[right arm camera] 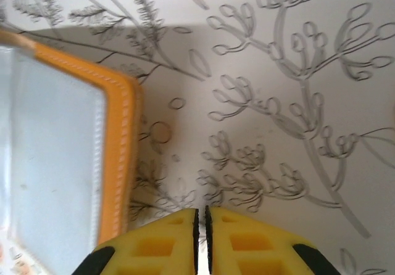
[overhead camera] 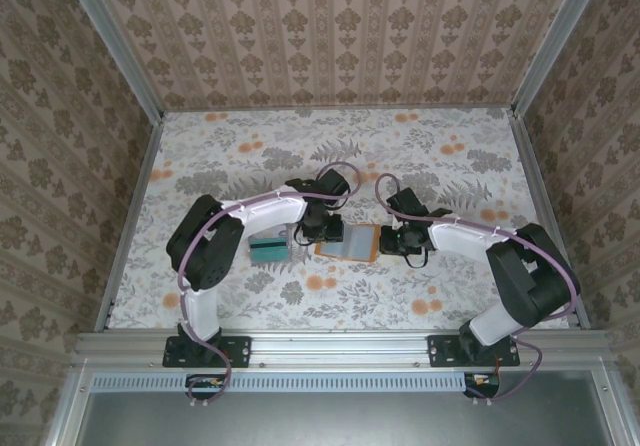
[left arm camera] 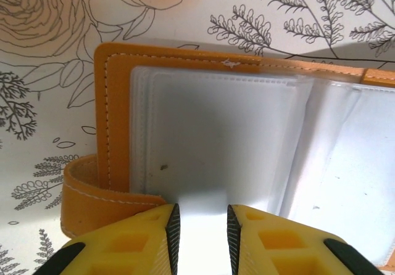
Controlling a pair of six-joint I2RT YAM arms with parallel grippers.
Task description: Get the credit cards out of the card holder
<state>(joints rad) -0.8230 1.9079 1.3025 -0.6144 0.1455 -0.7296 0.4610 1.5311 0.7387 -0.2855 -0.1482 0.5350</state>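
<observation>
a small stack of credit cards (overhead camera: 268, 248), teal on top, lies on the floral table (overhead camera: 420, 156) just left of the left gripper (left arm camera: 200, 212). that gripper hangs over the left page of the card holder (overhead camera: 350, 242), its yellow fingers (left arm camera: 162, 238) parted a little above the clear sleeves, gripping nothing i can make out. the holder lies open and flat between the two arms. the right gripper (right arm camera: 200, 216) sits just off its orange right edge, fingers slightly parted, holding nothing.
</observation>
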